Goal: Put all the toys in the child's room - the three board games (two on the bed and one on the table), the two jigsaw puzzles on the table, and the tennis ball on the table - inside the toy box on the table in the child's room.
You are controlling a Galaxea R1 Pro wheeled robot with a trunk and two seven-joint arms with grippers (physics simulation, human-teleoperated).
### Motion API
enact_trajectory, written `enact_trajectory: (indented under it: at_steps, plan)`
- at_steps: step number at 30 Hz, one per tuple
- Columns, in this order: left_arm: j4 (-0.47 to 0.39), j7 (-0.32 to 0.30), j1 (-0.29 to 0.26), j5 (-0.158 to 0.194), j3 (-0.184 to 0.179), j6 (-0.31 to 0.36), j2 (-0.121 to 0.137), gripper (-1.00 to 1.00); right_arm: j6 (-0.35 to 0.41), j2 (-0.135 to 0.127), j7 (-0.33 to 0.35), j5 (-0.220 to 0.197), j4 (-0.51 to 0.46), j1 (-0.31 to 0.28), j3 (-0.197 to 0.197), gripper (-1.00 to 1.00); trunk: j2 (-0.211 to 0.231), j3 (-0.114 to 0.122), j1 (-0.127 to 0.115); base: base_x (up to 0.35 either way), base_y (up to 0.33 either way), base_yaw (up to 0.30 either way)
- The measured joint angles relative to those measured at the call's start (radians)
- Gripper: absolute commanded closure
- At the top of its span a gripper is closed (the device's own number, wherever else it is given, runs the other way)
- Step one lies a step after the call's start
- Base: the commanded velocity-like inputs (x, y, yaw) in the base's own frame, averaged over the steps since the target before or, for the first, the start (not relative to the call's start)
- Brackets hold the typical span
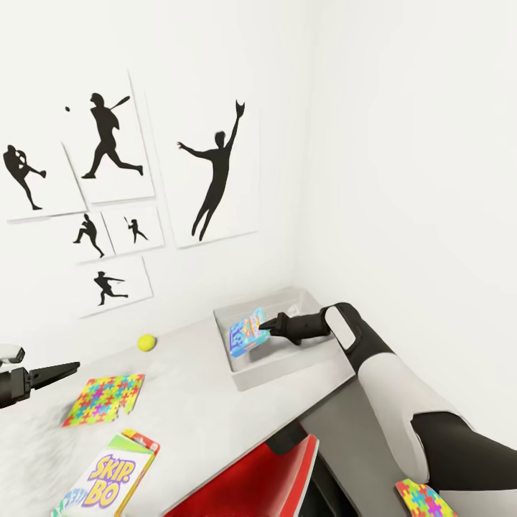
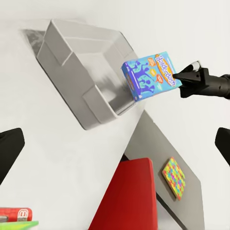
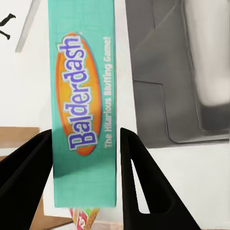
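**Blue Balderdash box poised over the toy box**

Blue and orange print marks the board game (image 1: 247, 331) now in the right gripper (image 1: 267, 327), whose dark fingers (image 3: 139, 182) are clamped on the box's narrow edge. The game hangs tilted above the toy box (image 1: 276, 370), the pale grey tray at the corner of the table (image 1: 194, 409) against the wall, and looks not yet set down inside it.

Taking the toy box as the landmark: the tennis ball (image 1: 147, 342) sits on the table to its left, near the wall. One jigsaw puzzle (image 1: 103, 398) lies flat further left and nearer me. A Skip-Bo game (image 1: 108, 477) rests well away, at the table's near edge. A second jigsaw puzzle (image 1: 425, 499) lies on a lower dark surface, below and to the right of the tray, beside a red chair (image 1: 248, 481).

The left gripper (image 1: 54, 373) hovers over the table far left of the tray, its fingers apart and holding nothing.

I judge this the placing step for this game. The next move calls for lowering it within the tray's walls, then parting the fingers.
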Motion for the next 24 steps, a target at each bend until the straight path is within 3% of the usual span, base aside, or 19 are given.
enact_trajectory:
  at_steps: [24]
  plan:
    - [0.000,0.000,0.000,0.000,0.000,0.000,0.000,-1.00,0.000,0.001,0.000,0.003,-0.043,-0.004,0.007,1.00,0.000,-0.040,0.000,0.000,0.000,0.000]
